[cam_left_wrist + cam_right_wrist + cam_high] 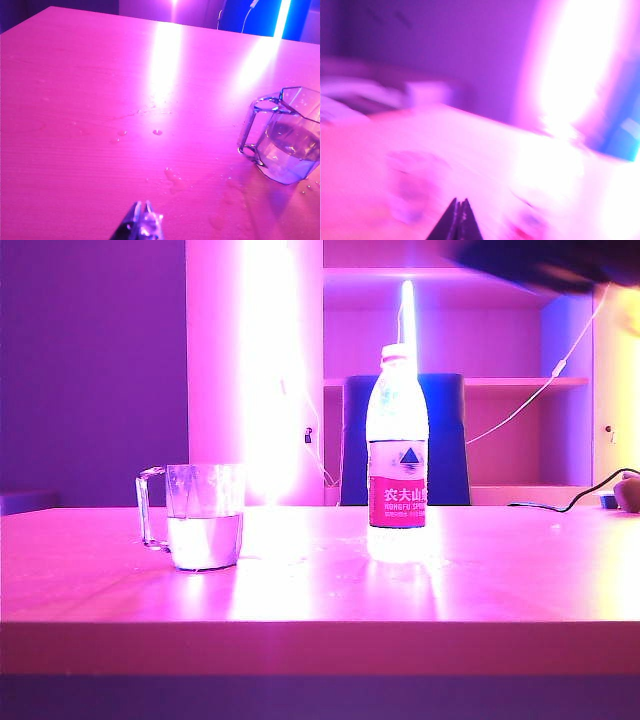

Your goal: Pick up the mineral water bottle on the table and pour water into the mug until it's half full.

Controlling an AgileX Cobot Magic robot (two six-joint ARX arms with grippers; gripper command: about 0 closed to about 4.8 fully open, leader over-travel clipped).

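Left gripper (142, 220): fingertips pressed together, nothing between them; it hangs above the wet table (75, 100).
Droplets (157, 132): scattered on the wood just ahead of the left fingertips, reaching toward the mug.
Mug (203, 517): upright on the left part of the table in the exterior view, handle turned outward; well ahead of the left fingertips and off to one side (287, 142), untouched.
Water (205, 540): fills roughly the lower half of the mug.
Mineral water bottle (398, 450): upright near the table's centre, capped, well apart from the mug, free of both grippers.
Right gripper (459, 220): fingertips meeting in a point, holding nothing; the wrist view is heavily blurred, and the faint shape (412, 190) beyond the tips is possibly the mug.
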